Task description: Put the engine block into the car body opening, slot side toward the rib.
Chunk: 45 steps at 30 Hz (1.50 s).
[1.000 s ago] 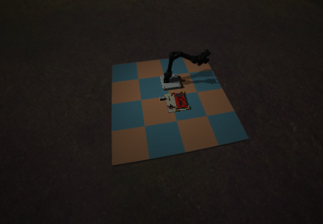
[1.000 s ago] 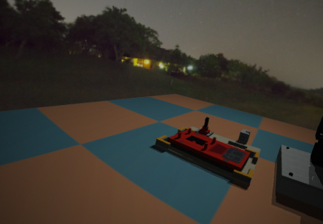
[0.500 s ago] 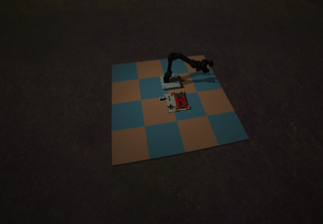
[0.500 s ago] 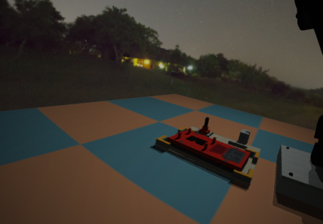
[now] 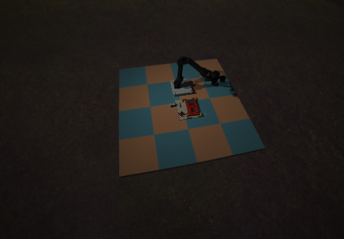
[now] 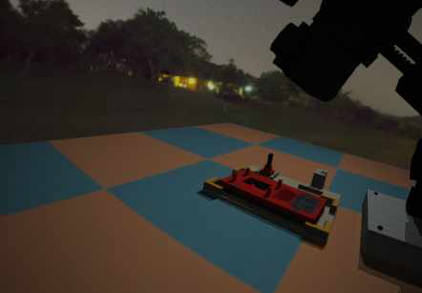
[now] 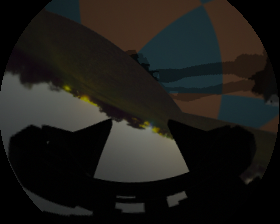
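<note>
The red car body [image 5: 193,106] [image 6: 307,214] lies flat on its pale tray with yellow corner pieces. Its dark opening [image 6: 256,183] looks empty in the exterior view. A small grey upright block [image 5: 173,105] [image 6: 319,178], which looks like the engine block, stands beside the body on the side away from the exterior camera. Its slot cannot be made out. My gripper [image 5: 219,82] [image 7: 141,122] is open and empty. It hangs in the air well to the side of the car body, past the arm's base. The wrist view shows no part of the car or block.
A small red part with a black post [image 6: 269,164] [image 5: 181,114] stands beside the body. The arm's grey base plate [image 5: 187,88] [image 6: 393,219] is close to the tray. The dark arm [image 6: 363,12] fills the upper right of the exterior view. The checkered mat [image 5: 175,150] lies under everything.
</note>
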Each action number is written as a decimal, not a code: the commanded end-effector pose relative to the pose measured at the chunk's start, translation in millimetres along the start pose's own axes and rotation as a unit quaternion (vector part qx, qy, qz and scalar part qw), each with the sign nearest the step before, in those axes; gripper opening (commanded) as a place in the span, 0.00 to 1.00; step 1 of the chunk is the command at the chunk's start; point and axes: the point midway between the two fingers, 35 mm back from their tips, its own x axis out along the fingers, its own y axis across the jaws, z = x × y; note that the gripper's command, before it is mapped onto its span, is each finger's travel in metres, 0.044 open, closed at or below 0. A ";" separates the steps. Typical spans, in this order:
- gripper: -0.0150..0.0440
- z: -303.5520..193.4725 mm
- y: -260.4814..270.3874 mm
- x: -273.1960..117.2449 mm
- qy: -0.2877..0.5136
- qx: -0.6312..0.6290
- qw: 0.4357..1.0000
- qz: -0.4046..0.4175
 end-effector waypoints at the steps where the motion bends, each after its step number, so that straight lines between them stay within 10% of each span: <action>1: 1.00 21.4 6.1 -13.7 -0.034 0.039 0.998 0.018; 22: 1.00 147.2 19.8 -142.4 -0.241 0.276 0.916 0.166; 45: 1.00 228.8 -53.3 -301.0 -0.391 0.528 0.690 0.302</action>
